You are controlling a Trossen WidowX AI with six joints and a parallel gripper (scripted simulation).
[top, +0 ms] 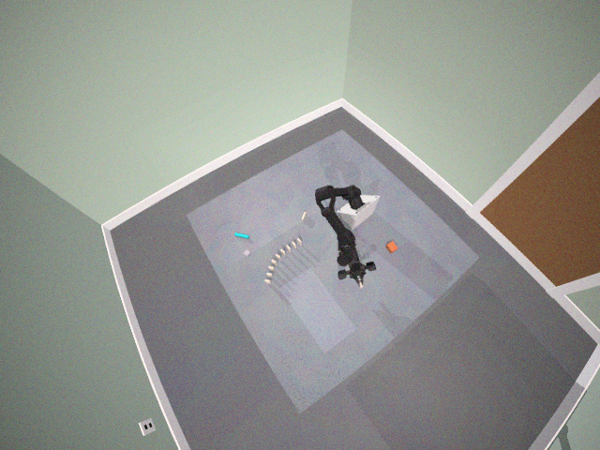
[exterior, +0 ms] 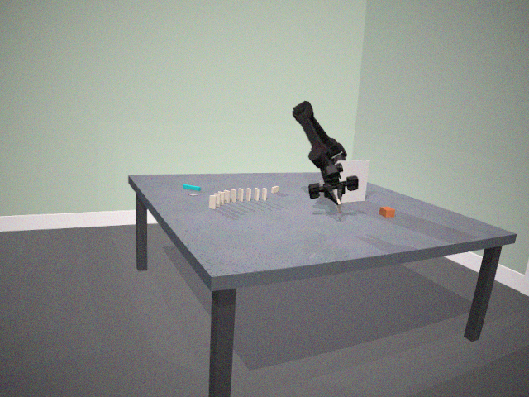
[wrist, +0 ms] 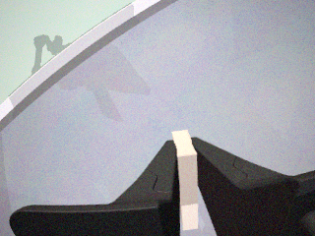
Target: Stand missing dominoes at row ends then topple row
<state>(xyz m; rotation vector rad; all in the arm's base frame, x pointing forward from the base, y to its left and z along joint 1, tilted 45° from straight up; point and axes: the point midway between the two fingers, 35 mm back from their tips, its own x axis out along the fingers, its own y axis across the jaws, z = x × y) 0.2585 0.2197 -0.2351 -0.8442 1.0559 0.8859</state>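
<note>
While the curved row of dominoes (top: 282,251) (exterior: 232,195) stood at left, a loose domino (top: 304,216) (exterior: 274,188) lay beyond its right end. Farther right, the fingers (top: 358,276) (exterior: 332,195) gripped another domino (top: 361,284) (exterior: 338,202) (wrist: 187,172) above the table (top: 320,309) (exterior: 273,239). Placing it well likely meant approaching clear of the row, matching its spacing and curve, squaring the base, then releasing evenly.

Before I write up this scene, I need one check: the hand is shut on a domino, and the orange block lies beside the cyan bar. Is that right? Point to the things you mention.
Not quite: the top view shows the orange block (top: 391,247) (exterior: 387,212) across the table from the cyan bar (top: 241,235) (exterior: 191,187). The rest stands.
</note>
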